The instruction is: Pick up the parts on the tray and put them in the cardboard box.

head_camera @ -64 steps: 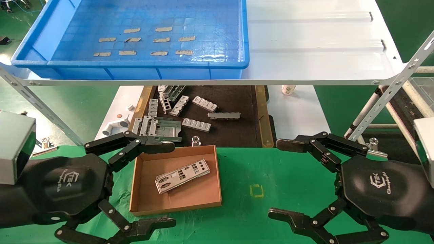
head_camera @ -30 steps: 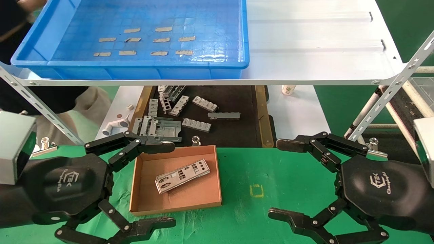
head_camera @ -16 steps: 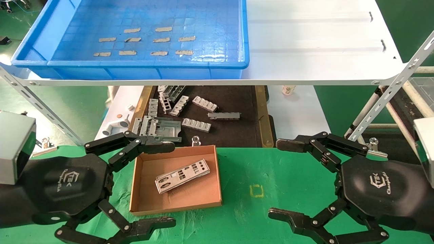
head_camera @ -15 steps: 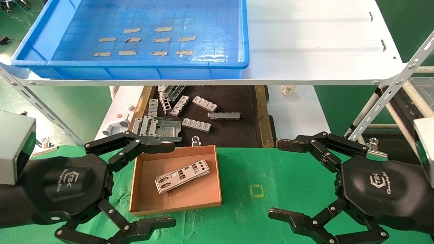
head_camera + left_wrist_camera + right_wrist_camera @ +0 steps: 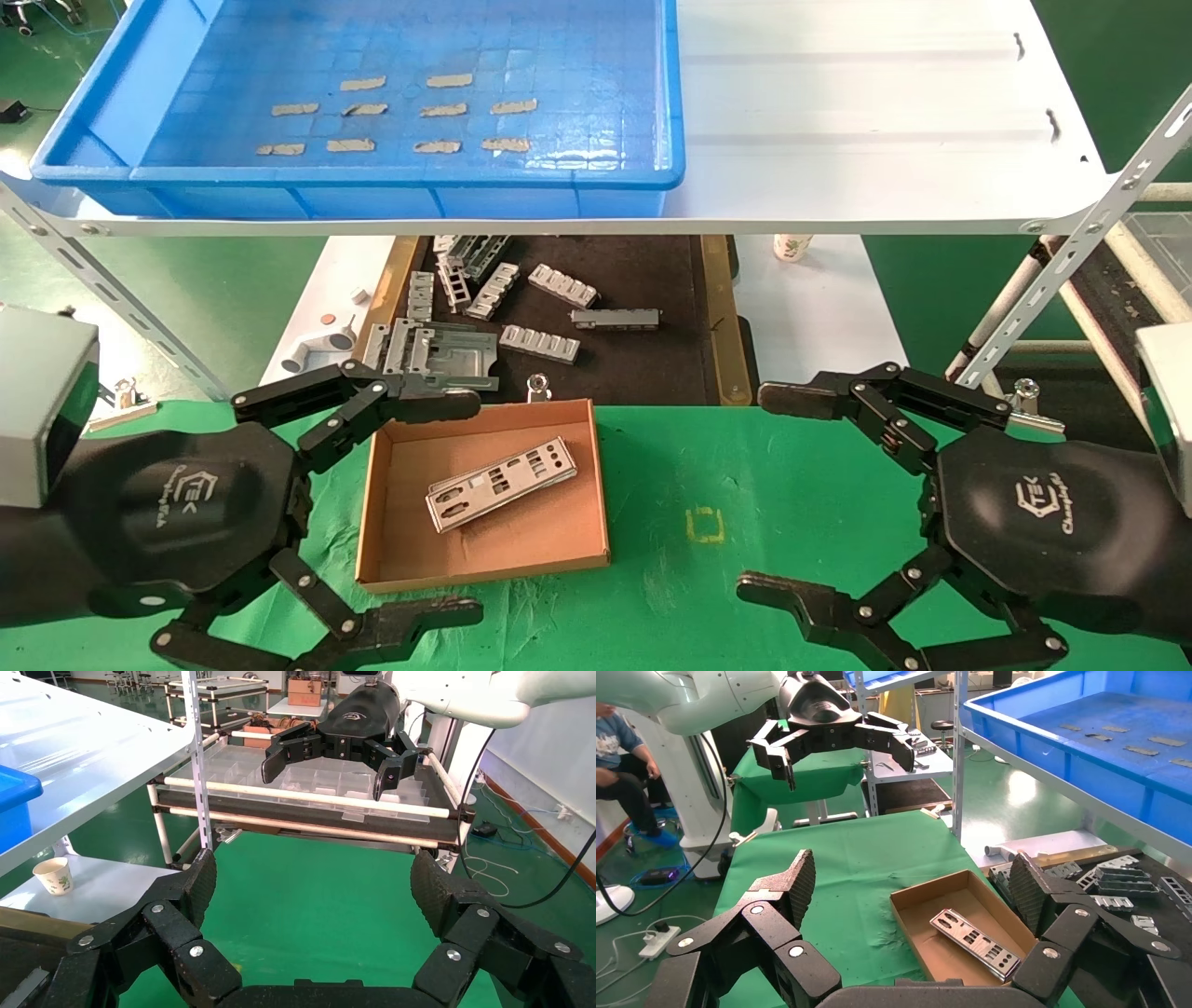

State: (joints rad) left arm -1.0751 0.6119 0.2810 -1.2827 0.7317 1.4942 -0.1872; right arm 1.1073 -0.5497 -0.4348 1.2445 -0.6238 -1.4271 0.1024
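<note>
Work surface: a green cloth-covered table fills the lower half of the head view, with a small yellow square mark right of centre.
Upper shelf: a white metal shelf spans the top of the frame on slotted angle posts.
Tray: the large bright blue plastic tray sits at the upper left on that shelf; only short tan tape strips show on its gridded floor.
Lower bench: behind the green table, at centre, a dark wood-rimmed surface carries chunky grey ribbed metal brackets; a small paper cup stands on the white top to its right.
Room: green floor, racks of clear bins and a seated person show in the wrist views.
Left gripper: the black left gripper hangs at the lower left of the head view, low over the cloth, fingers spread wide and holding nothing; its upper finger lies along the box's far left corner.
Right gripper: the black right gripper hangs at the lower right in a mirrored pose, fingers spread wide, nothing between them, well apart from the box.
Cardboard box: the small shallow brown cardboard box rests on the cloth, lower centre-left.
Part: one thin flat silver punched metal plate lies flat inside the box, its long axis diagonal, from lower left to upper right.
</note>
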